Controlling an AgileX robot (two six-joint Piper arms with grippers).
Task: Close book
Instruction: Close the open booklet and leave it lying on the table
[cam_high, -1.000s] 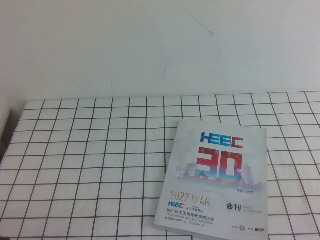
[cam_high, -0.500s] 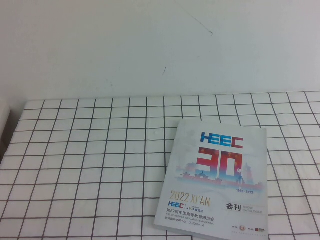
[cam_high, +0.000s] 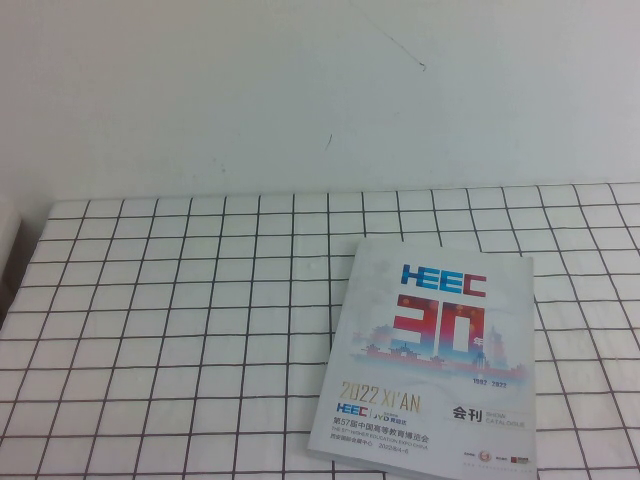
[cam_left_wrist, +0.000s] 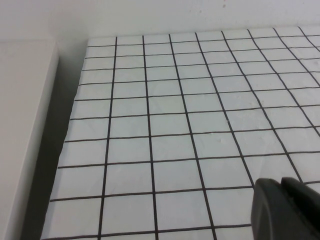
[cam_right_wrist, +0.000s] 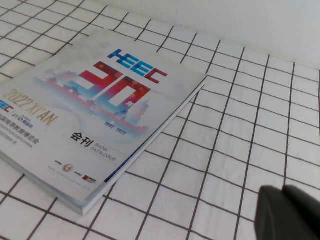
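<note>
**High view.** The catalogue (cam_high: 430, 355), printed "HEEC 30" and "2022 XI'AN", lies flat in the lower right of the frame on the grid-patterned surface (cam_high: 180, 330). Its front cover faces up and no page is raised. It is turned slightly, its lower corners reaching the bottom edge of the frame. Judged from this pose, the closing asked for is already done: the cover rests on the block of pages under its own weight and needs no holding. A plain white wall (cam_high: 300, 90) fills the upper half. Neither arm shows here, so both sit outside this camera's field.

**Left wrist view.** Only a dark part of the left hand (cam_left_wrist: 286, 205) enters the frame, poised above bare gridded surface (cam_left_wrist: 170, 125) near its edge, where a pale ledge (cam_left_wrist: 20, 125) runs alongside. It touches nothing and carries nothing that can be seen. How far it is open cannot be told. The catalogue is absent from this view, so this arm is probably parked.

**Right wrist view.** A dark part of the right hand (cam_right_wrist: 286, 212) hangs over the surface (cam_right_wrist: 240, 125), near the catalogue (cam_right_wrist: 100, 110) but clear of it, beyond the page edges. The catalogue lies shut, its cover level. The hand grips nothing visible, and its opening cannot be told.
</note>
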